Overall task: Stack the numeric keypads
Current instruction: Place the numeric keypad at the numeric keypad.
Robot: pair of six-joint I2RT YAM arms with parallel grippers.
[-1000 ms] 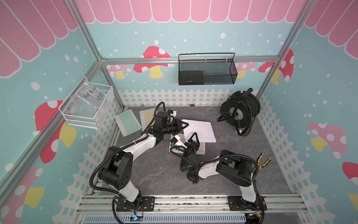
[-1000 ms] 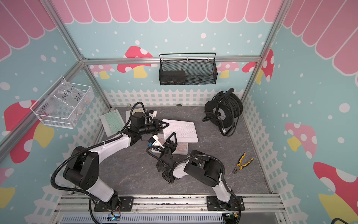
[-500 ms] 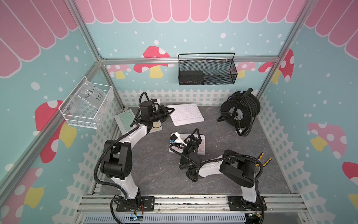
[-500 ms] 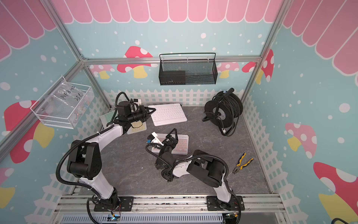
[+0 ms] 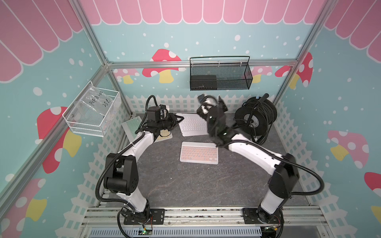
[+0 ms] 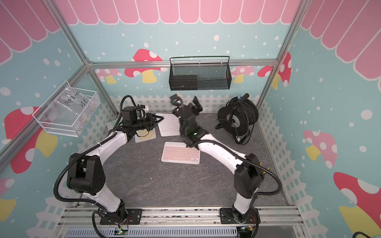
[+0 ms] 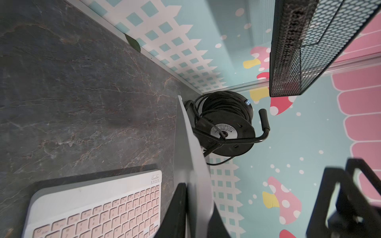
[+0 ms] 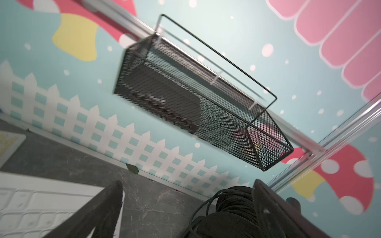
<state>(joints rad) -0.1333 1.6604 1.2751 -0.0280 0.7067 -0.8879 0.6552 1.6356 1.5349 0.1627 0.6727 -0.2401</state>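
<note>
My left jaws clamp the white keypad [image 5: 191, 127] by its short end, near the bench's back edge. Pink keypad [image 5: 199, 153] lies just frontward, long axes roughly parallel. Right jaws gape, empty.

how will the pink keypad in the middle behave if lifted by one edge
The pink keypad looks thin and rigid, so it should probably stay flat, not sag. Lying flush on the table, it likely needs an edge pried up first. Its smooth white frame may slip.
</note>
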